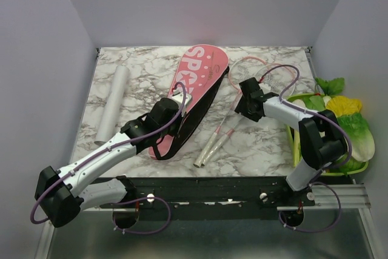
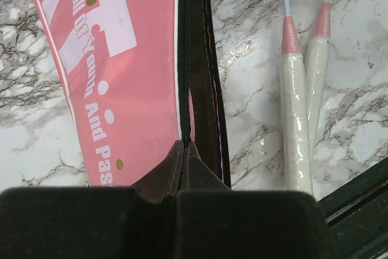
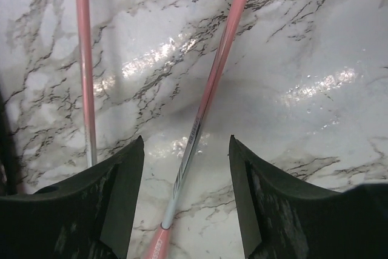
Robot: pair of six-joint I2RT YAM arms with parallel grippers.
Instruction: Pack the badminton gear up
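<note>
The long pink bag (image 1: 197, 80) with white lettering and black edging lies slantwise in the middle of the table. My left gripper (image 1: 174, 112) is shut on its black zip edge, as the left wrist view (image 2: 185, 147) shows, with the pink bag panel (image 2: 121, 89) to its left. Two slim pink-white rackets (image 1: 221, 131) lie right of the bag, handles (image 2: 297, 119) toward the near edge. My right gripper (image 1: 247, 100) is open and low over the shafts, straddling one pink shaft (image 3: 209, 98) without touching it. The white tube (image 1: 115, 104) lies at the far left.
A green tray (image 1: 297, 144) with green and yellow toy vegetables (image 1: 342, 116) stands at the table's right edge, beside my right arm. A second racket shaft (image 3: 85, 77) runs left of the right gripper's left finger. A black rail (image 1: 242, 189) borders the near edge.
</note>
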